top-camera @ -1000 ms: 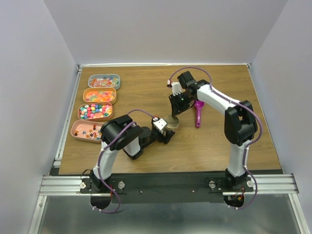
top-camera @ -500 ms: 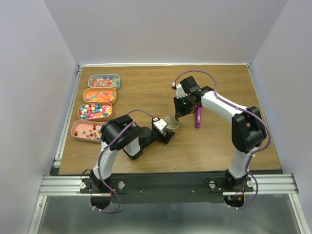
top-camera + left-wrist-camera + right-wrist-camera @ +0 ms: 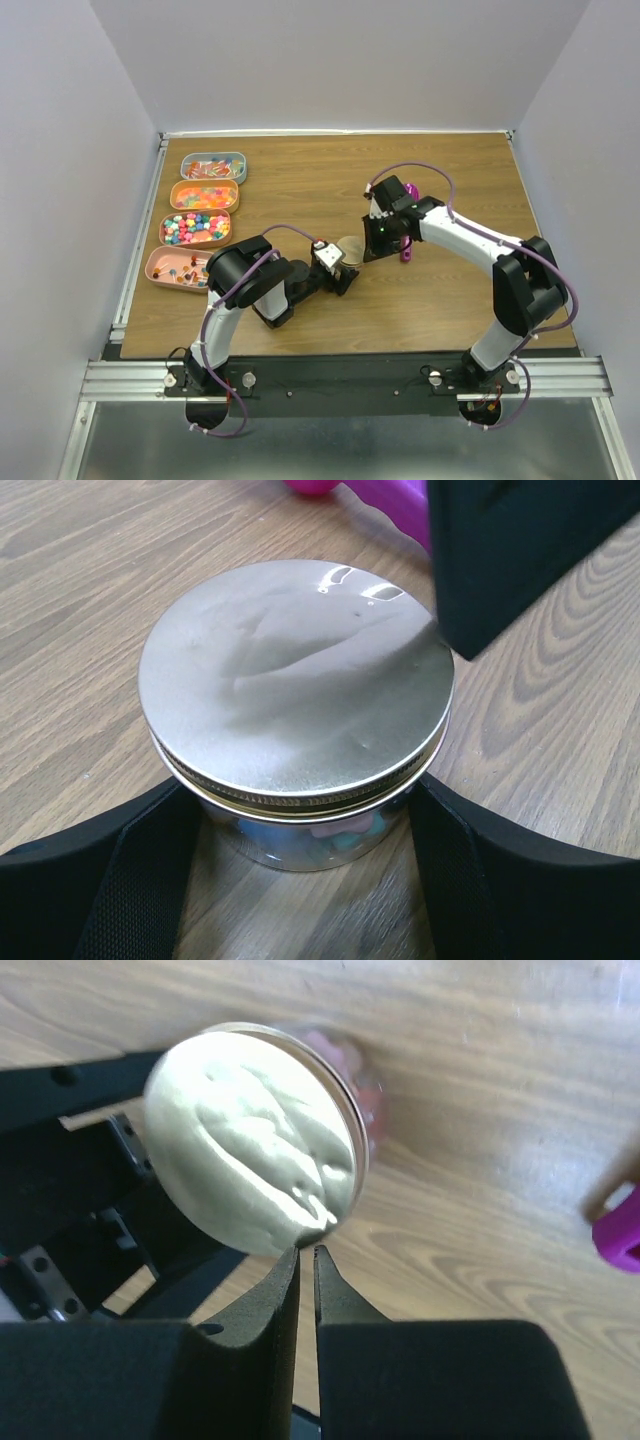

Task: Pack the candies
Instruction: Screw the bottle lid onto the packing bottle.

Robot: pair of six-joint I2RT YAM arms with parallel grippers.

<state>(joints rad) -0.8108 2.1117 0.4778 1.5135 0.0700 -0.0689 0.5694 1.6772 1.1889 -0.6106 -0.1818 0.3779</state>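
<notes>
Right gripper (image 3: pixel 306 1250) stands at the rim of the lid (image 3: pixel 295 675), fingers almost together with nothing between them.

From those tips the lid lies at 11 o'clock in the wrist view. It sits on the jar (image 3: pixel 300 845) and, being round, has no long axis. Whether the tips touch the rim cannot be told. Left gripper (image 3: pixel 305 798) looks clamped on the jar from 8 o'clock in the top view, forearm low. The right arm reaches in from between 3 and 4 o'clock, elbow swung wide. A few candies (image 3: pixel 340 832) show through the glass; the rest fill the trays (image 3: pixel 150 268) at 10 o'clock, well apart.
</notes>
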